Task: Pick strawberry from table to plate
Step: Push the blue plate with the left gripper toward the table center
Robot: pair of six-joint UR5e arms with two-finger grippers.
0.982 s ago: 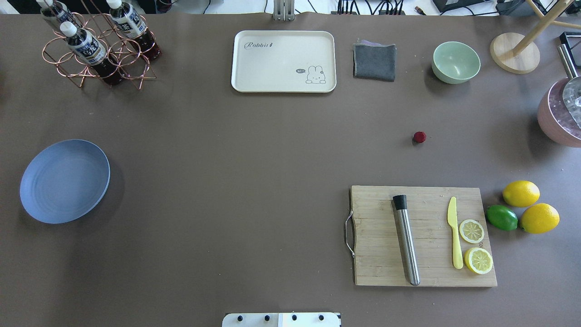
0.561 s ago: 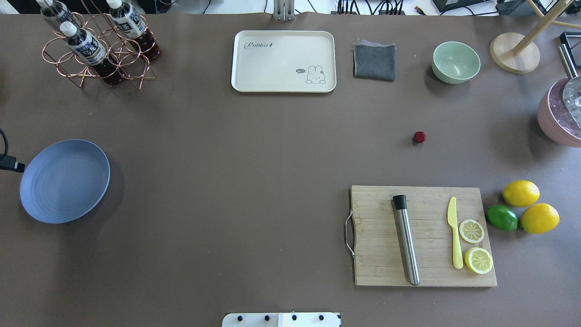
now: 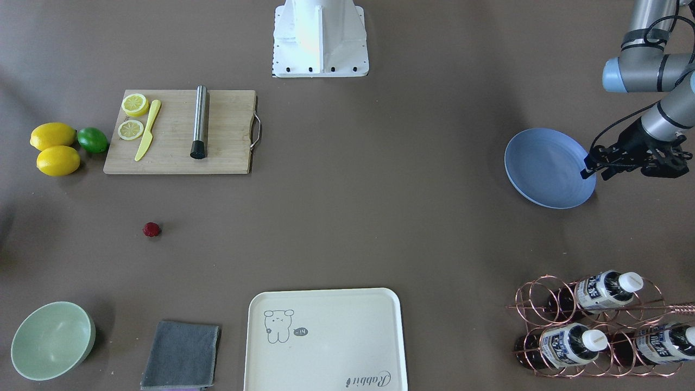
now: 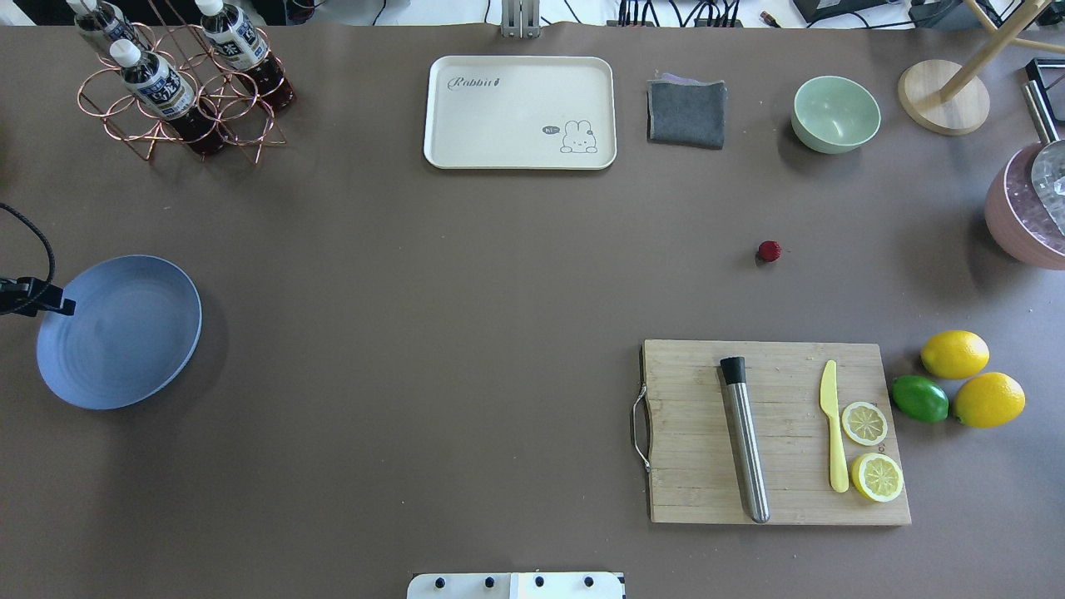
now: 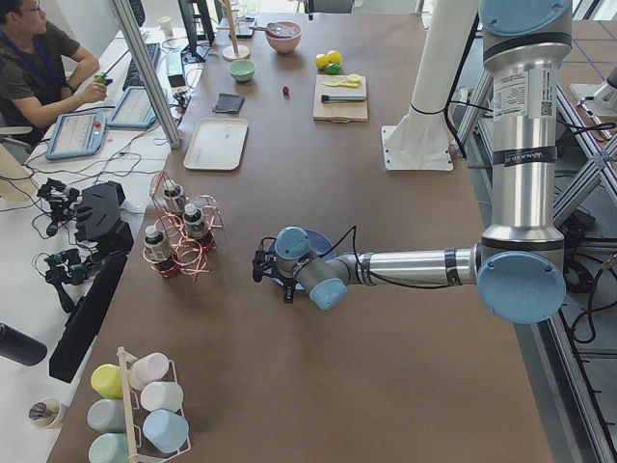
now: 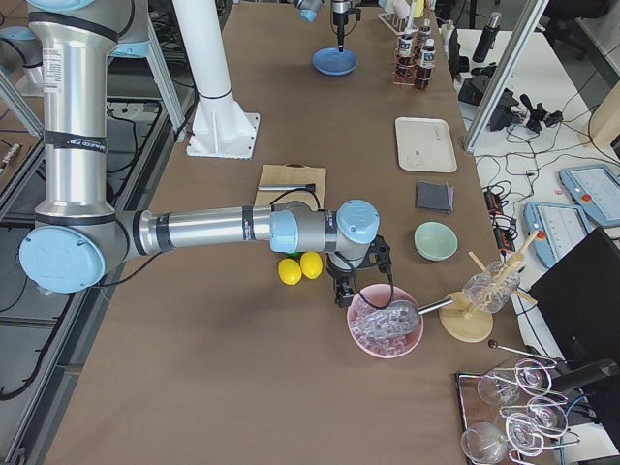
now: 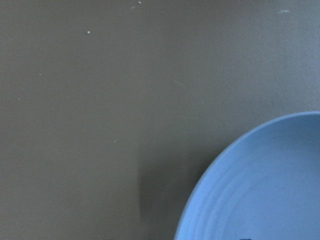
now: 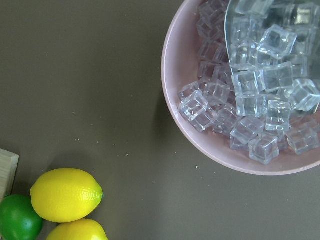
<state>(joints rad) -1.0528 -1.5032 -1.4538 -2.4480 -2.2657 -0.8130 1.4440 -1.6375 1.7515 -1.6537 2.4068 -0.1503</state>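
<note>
The strawberry (image 4: 769,250) (image 3: 151,229), small and dark red, lies alone on the table (image 4: 466,283), right of centre and behind the cutting board. The light blue plate (image 4: 116,333) (image 3: 548,168) (image 7: 260,190) sits far off at the left. My left gripper (image 3: 665,163) (image 5: 273,275) hovers at the plate's outer rim; it is open, but I cannot tell whether it is starting to close. Its black fingers reach into the overhead view. My right gripper (image 6: 341,289) hangs by the pink ice bowl (image 8: 240,90), near the lemons (image 8: 66,195); it is wide open.
A wooden cutting board (image 4: 774,433) holds a steel rod, a yellow knife and lemon slices. Two lemons and a lime (image 4: 919,398) lie to its right. At the back stand a cream tray (image 4: 520,112), grey cloth (image 4: 686,112), green bowl (image 4: 835,114) and copper bottle rack (image 4: 179,91).
The left arm's black gripper fingers and cable have come into the overhead view from the left edge and moved right to the plate's rim. The strawberry has not moved.
</note>
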